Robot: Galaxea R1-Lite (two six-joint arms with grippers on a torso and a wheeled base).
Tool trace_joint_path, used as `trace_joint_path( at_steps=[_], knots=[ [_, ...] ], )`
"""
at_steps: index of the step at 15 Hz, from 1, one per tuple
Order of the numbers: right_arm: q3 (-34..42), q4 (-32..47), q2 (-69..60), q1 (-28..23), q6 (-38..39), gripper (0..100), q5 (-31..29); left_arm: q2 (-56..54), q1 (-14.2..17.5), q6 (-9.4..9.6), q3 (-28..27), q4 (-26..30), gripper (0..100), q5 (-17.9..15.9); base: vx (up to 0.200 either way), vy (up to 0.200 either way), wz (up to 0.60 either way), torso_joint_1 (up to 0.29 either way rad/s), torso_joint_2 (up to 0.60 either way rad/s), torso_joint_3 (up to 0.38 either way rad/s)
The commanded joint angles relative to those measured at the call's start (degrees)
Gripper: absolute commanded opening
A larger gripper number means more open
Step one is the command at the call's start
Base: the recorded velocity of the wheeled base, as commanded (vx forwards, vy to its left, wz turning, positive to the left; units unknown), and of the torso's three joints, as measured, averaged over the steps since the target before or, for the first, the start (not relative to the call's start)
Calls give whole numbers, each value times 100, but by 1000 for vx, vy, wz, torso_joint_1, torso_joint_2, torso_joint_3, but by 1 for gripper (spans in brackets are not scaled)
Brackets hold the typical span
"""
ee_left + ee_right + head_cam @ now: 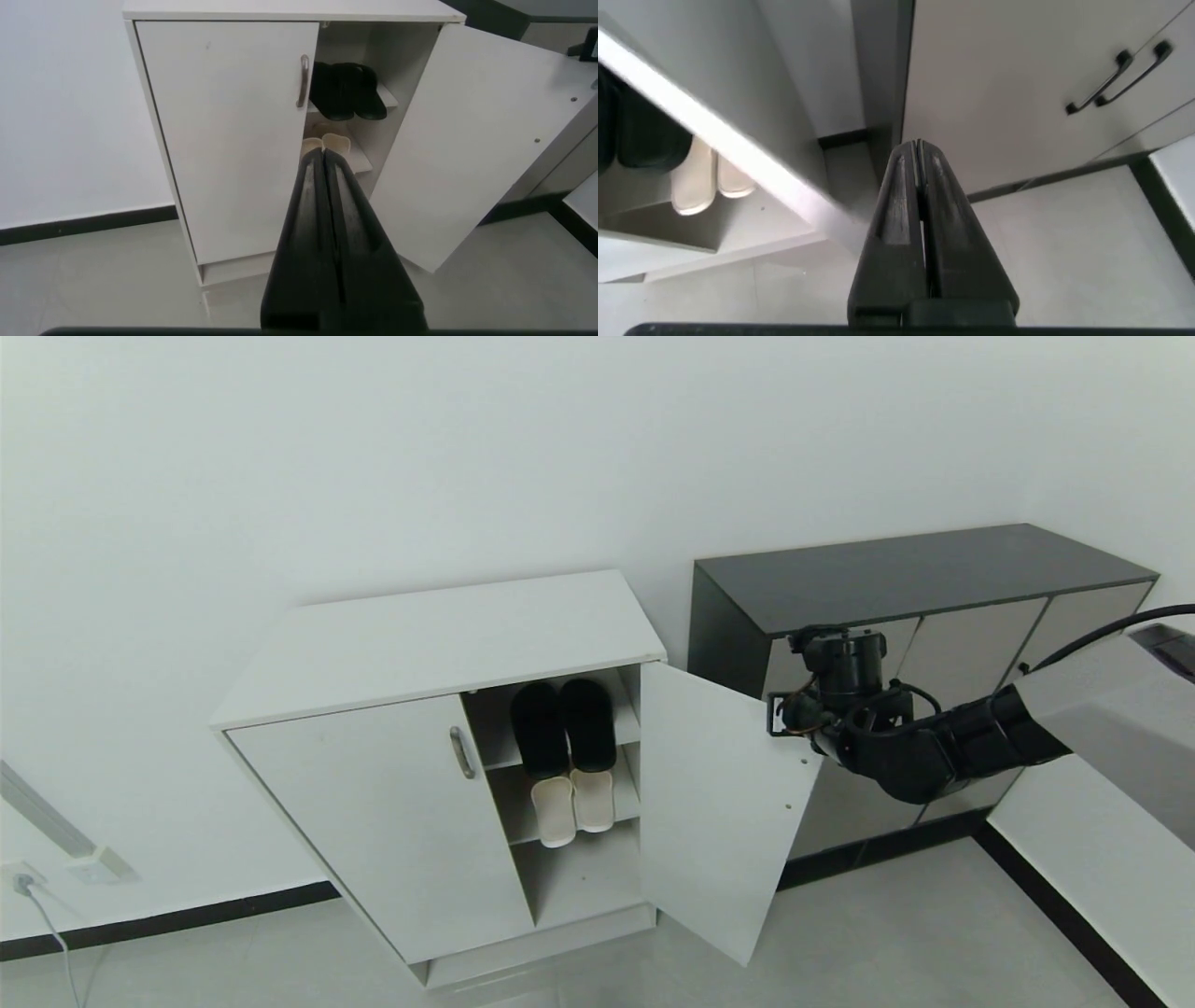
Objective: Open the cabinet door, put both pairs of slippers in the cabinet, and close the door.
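Closest in, right side: right gripper [919, 147] has both fingers pressed flat together with nothing between them. It sits at the free edge of the open cabinet door [714, 803], near the upper corner. Contact looks likely, but the head view does not settle it.

Left gripper [323, 154]: fingers likewise closed tight and empty. It points at the cabinet [439, 639] from the front, well apart from it, lined up with the opening.

Floor [887, 933]: pale tile, with the cabinet standing on it against the wall.

Cabinet: white, two doors. The right one is swung out wide. The left door [373, 812] is closed, with a metal handle [461, 752] at its inner edge.

Inside, both pairs stand side by side, toes inward:
- Black slippers [563, 723] on the upper shelf.
- White slippers [572, 807] on the shelf directly below.
- Bottom compartment bare.

Farther back, right: a dark-topped sideboard [915, 574] against the same wall, just beside the cabinet.
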Motion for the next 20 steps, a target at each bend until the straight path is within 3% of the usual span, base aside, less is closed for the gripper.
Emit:
trace_joint_path(
  at_steps=[1, 5, 10, 20],
  knots=[
    [177, -12, -131, 111, 14, 0, -3, 9, 1, -1, 1, -2, 0, 1, 0, 0, 0, 0, 0, 0],
    [660, -56, -571, 621, 93, 0, -3, 0, 1, -1, 1, 7, 0, 1, 0, 0, 0, 0, 0, 0],
    [1451, -574, -887, 1614, 41, 0, -55, 9, 1, -1, 1, -2, 0, 1, 0, 0, 0, 0, 0, 0],
    [1732, -653, -1213, 1755, -39, 0, 129, 0, 1, -1, 1, -2, 0, 1, 0, 0, 0, 0, 0, 0]
  ],
)
